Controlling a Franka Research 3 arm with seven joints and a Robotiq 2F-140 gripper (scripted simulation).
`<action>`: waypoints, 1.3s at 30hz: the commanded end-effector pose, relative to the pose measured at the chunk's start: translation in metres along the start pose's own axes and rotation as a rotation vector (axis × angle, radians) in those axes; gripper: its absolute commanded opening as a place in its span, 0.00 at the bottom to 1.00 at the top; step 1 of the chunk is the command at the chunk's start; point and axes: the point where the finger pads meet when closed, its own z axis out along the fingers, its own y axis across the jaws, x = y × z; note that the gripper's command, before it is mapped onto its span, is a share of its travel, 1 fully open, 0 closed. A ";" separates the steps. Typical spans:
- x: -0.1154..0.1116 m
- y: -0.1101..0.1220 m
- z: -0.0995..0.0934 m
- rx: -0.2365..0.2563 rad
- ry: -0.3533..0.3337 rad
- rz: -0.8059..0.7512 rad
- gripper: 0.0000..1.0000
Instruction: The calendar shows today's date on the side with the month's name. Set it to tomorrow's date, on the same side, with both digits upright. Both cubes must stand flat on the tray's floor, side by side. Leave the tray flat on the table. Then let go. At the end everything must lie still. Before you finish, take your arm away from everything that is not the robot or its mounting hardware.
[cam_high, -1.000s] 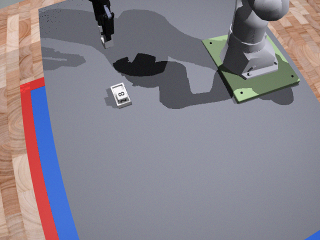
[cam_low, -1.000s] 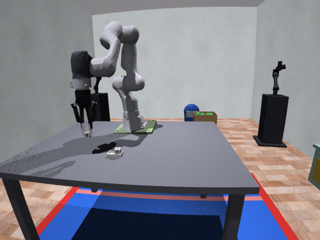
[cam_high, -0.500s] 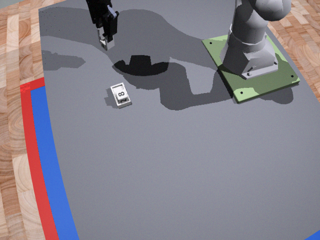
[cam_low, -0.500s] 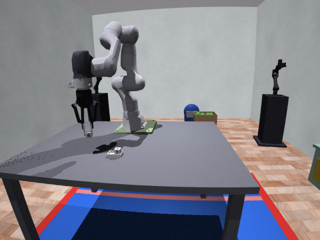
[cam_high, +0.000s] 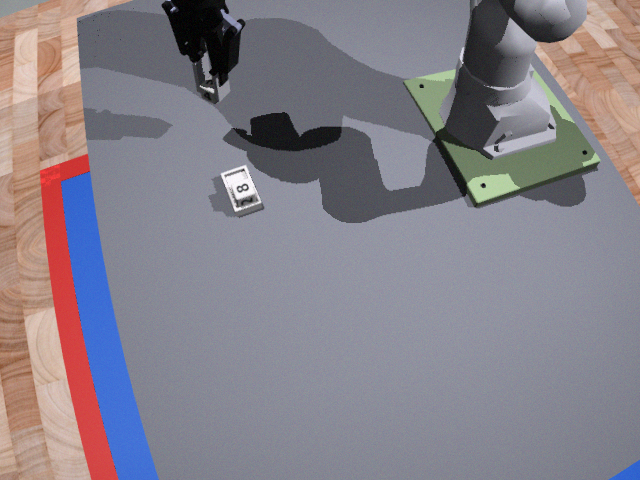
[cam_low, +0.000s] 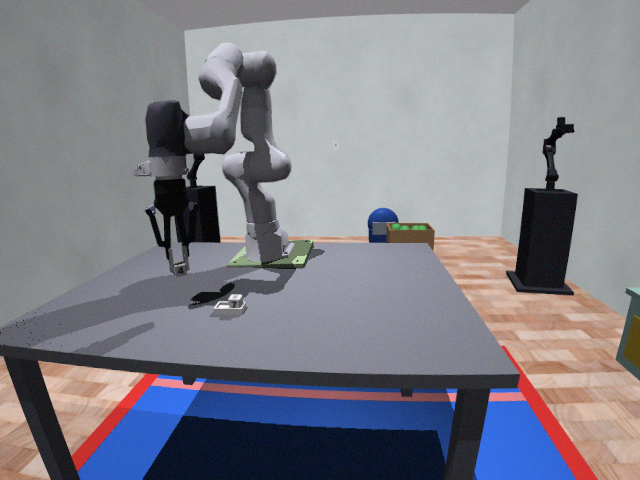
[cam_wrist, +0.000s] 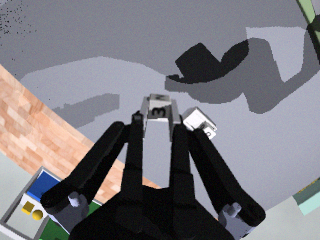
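Between the hand's (cam_high: 212, 85) (cam_low: 178, 260) (cam_wrist: 159, 120) fingertips, one cube (cam_high: 213, 95) (cam_low: 179, 269) (cam_wrist: 159, 111)

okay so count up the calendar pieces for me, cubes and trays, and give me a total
Cubes: 2 (one in the gripper, one in the tray)
Trays: 1
Total: 3
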 end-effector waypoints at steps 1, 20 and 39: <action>0.001 0.000 0.000 -0.010 -0.005 -0.130 0.16; -0.007 0.006 0.000 -0.009 -0.007 -0.489 0.16; -0.014 0.011 0.000 -0.008 -0.008 -0.813 0.16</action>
